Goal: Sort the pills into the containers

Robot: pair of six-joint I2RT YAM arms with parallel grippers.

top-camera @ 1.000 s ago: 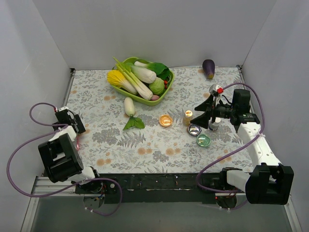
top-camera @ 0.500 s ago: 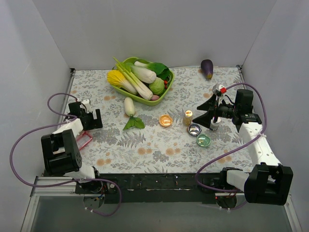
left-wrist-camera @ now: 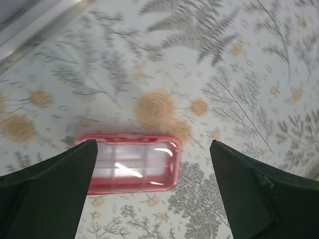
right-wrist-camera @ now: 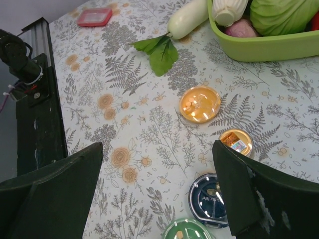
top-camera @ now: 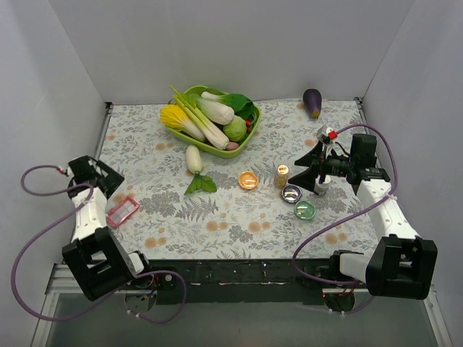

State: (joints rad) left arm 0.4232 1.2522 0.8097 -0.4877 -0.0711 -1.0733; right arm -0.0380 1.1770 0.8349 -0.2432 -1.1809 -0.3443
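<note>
The pink-red compartment box lies flat at the table's left side. In the left wrist view the box sits below and between my open fingers, untouched. My left gripper is open and empty, just behind the box. My right gripper is open and empty, above the round dishes. A tiny pale oblong pill shows inside the dark blue round dish. The box also shows far off in the right wrist view.
An orange round dish, the blue dish and a green dish lie mid-right. The gold-capped amber bottle stands beside them. A green bowl of vegetables stands at the back, a white radish in front of it, an eggplant far right.
My left arm swung right over the pink box, then drew back left; the box now lies fully in view. The right arm has hardly moved.
</note>
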